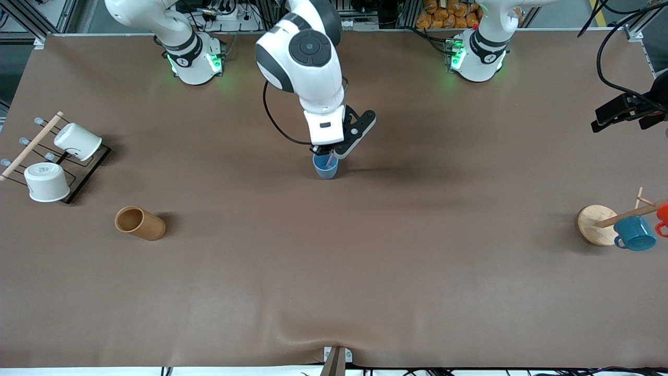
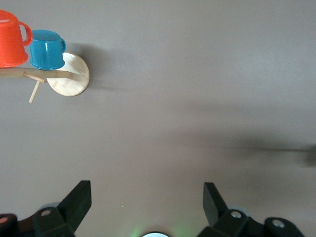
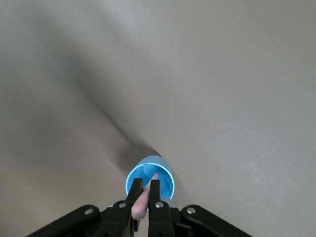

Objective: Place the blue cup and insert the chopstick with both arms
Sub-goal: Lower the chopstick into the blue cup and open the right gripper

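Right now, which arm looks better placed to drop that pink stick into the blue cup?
The right. Its gripper is shut on the chopstick directly over the blue cup. The left gripper waits open and empty near the teal mug.

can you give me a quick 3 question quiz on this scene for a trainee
1. True or false: the blue cup stands upright on the table.
2. What do the right gripper's fingers hold?
A. a white cup
B. the chopstick
C. nothing
3. Fill in: the left gripper hangs ____ over bare table, holding nothing.

Key:
1. True; it stands under the right gripper.
2. B; the fingers are shut on the pink stick, whose tip points into the cup's mouth.
3. open; the teal mug and orange mug hang on their rack toward that arm's end.
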{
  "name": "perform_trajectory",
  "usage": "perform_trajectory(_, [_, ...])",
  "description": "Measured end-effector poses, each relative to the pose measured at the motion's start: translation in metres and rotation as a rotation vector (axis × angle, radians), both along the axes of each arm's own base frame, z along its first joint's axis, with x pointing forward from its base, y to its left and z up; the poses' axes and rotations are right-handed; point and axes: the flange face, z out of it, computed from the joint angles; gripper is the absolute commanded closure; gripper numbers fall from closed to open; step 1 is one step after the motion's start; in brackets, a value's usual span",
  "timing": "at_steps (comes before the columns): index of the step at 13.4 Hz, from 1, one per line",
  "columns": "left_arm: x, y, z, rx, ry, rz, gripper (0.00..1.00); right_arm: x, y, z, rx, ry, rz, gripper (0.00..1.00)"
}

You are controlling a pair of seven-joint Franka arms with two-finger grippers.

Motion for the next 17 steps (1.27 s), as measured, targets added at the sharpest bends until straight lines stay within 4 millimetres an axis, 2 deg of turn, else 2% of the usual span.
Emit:
perform_trajectory(4, [0.000, -0.001, 0.000, 0.000, -0.003, -0.001, 0.00, -0.004, -0.003, -0.021, -0.001, 0.017, -0.007, 1.00])
perform_trajectory(8, [0.001, -0.001, 0.001, 0.000, -0.009, -0.001, 0.00, -0.008, -0.008, -0.050, 0.017, 0.023, -0.023, 1.00])
perform_trajectory(10, [0.002, -0.001, 0.000, 0.000, -0.014, -0.002, 0.00, -0.010, -0.010, -0.057, 0.010, 0.031, -0.025, 1.00])
perform_trajectory(11, [0.003, -0.001, 0.000, 0.001, -0.015, -0.002, 0.00, -0.011, -0.012, -0.058, 0.006, 0.034, -0.025, 0.90])
perform_trajectory(12, [0.003, -0.001, 0.000, 0.001, -0.016, -0.002, 0.00, -0.012, -0.013, -0.060, 0.002, 0.037, -0.026, 0.49])
perform_trajectory(13, [0.003, -0.001, 0.000, 0.001, -0.016, -0.002, 0.00, -0.013, -0.014, -0.061, -0.002, 0.041, -0.026, 0.00])
perform_trajectory(17, [0.003, -0.003, 0.000, 0.001, -0.018, -0.005, 0.00, -0.013, -0.017, -0.055, -0.004, 0.043, -0.029, 0.00])
